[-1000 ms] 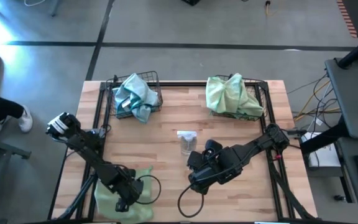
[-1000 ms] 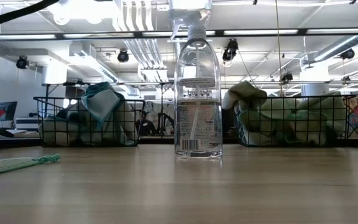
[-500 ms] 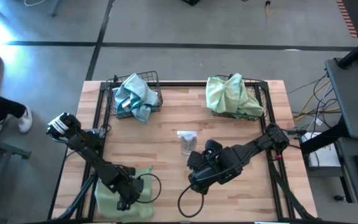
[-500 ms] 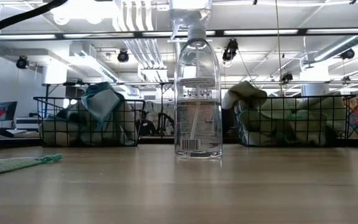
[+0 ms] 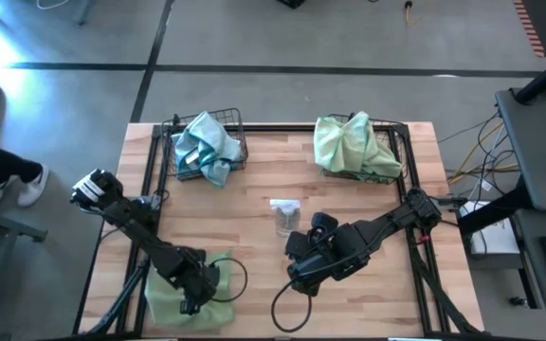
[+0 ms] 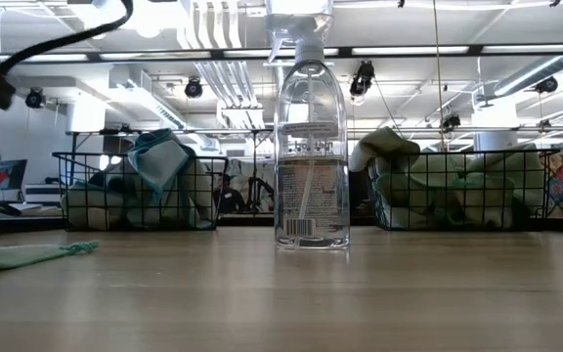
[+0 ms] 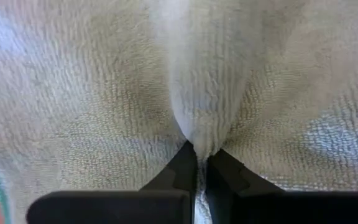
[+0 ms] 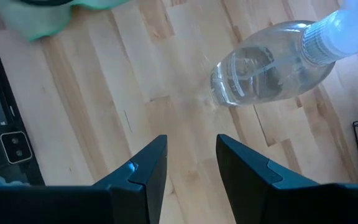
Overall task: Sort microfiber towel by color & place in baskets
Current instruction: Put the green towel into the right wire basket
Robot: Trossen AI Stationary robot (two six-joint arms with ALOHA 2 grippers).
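Since the earlier frame, the left gripper (image 5: 191, 301) is closing from spread to clenched on the pale green towel (image 5: 173, 305) at the table's (image 5: 254, 189) near left corner. From above, the right gripper (image 5: 301, 281) is idling with its fingers parted over bare wood beside the clear spray bottle (image 5: 285, 215). Blue towels are filling the left basket (image 5: 237, 152), green ones the right basket (image 5: 401, 152).

At table height, the green towel (image 6: 18, 255) is lying flat at far left, the bottle (image 6: 311, 147) is standing upright between both baskets.

The left wrist camera is showing a fold of the towel (image 7: 207, 81) pinched between the fingers (image 7: 179, 171).

The right wrist camera is showing the parted fingers (image 8: 148, 171) hanging above the table near the bottle (image 8: 272, 68).
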